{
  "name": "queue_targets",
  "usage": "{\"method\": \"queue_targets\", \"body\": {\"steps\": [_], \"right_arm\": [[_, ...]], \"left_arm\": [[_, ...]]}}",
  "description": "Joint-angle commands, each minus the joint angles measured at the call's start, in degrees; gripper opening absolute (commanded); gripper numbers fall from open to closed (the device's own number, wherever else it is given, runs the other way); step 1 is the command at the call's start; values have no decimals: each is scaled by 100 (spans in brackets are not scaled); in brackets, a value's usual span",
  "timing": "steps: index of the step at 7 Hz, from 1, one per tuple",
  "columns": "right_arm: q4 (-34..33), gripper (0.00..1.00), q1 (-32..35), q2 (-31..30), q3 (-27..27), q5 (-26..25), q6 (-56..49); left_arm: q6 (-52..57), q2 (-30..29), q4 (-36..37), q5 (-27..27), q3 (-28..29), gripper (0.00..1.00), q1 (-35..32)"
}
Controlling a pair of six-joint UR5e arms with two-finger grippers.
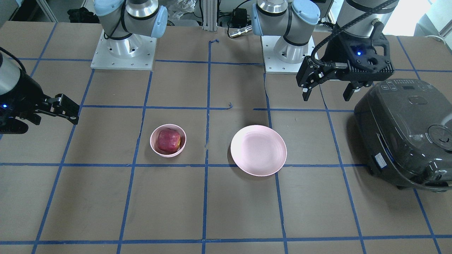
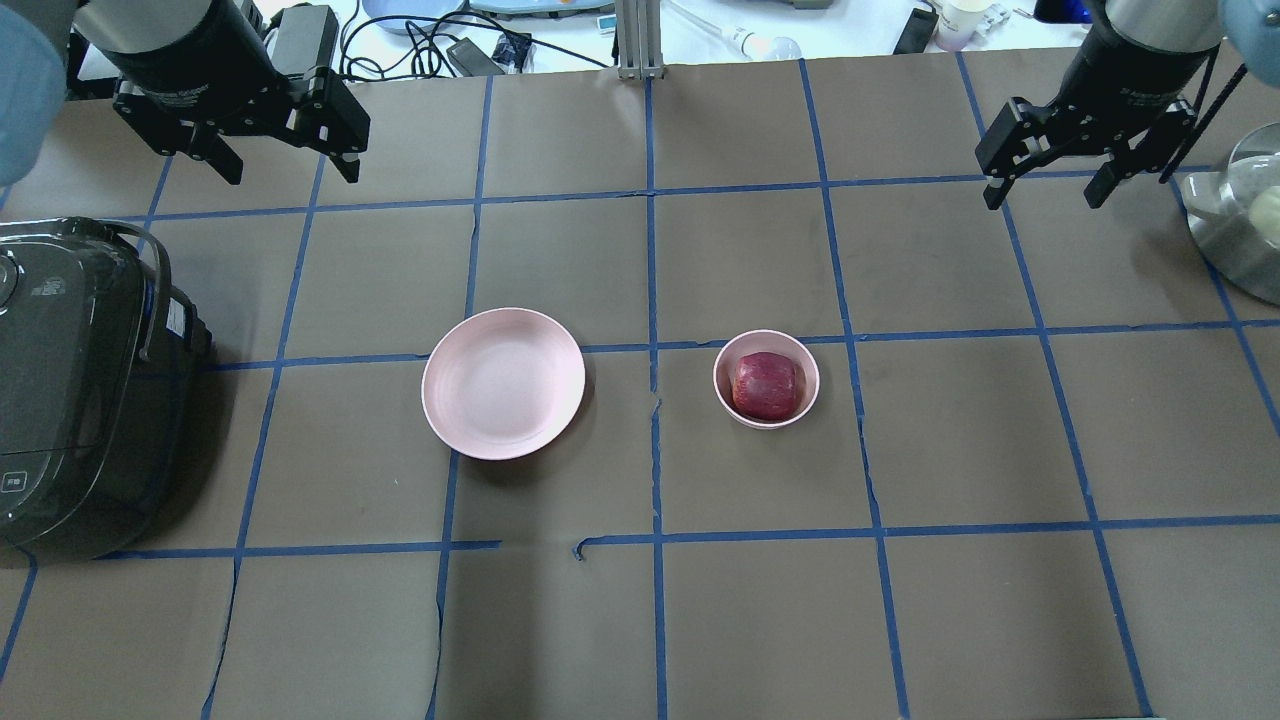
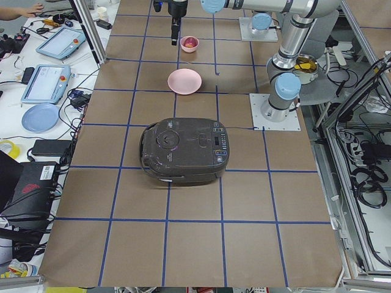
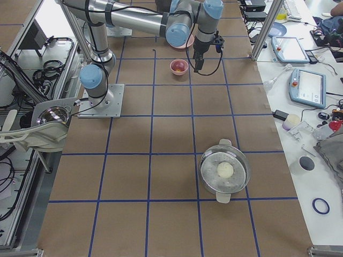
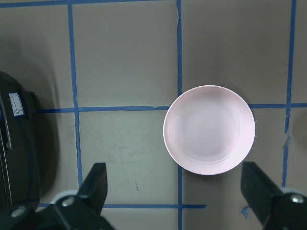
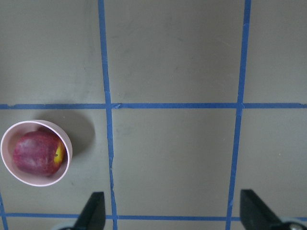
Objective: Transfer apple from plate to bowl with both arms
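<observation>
Apple (image 2: 766, 385) rests inside the bowl (image 2: 718, 378), plate (image 2: 503, 383) bare nearby; left gripper (image 2: 291, 165) and right gripper (image 2: 1044, 190) hang well apart, jaws wide, holding nothing. Transfer looks done; the best finish is holding both arms high, clear of both.

I'm looking into a robotics lab: the table (image 2: 960, 620) is papered brown and gridded with blue tape (image 2: 651, 270), arm bases (image 1: 123, 53) bolted onto it, teach pendants (image 3: 46, 83) on a bench beside it, cables (image 3: 365, 174) looped along its other side.
</observation>
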Motion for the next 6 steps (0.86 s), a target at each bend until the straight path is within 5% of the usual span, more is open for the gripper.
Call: {"method": "queue_targets", "body": {"steps": [1, 6], "right_arm": [[136, 100, 366, -383, -205, -79, 52], [285, 100, 1466, -376, -232, -1, 1598]], "left_arm": [[-1, 55, -7, 5, 4, 100, -16], [8, 73, -77, -39, 4, 100, -51]]}}
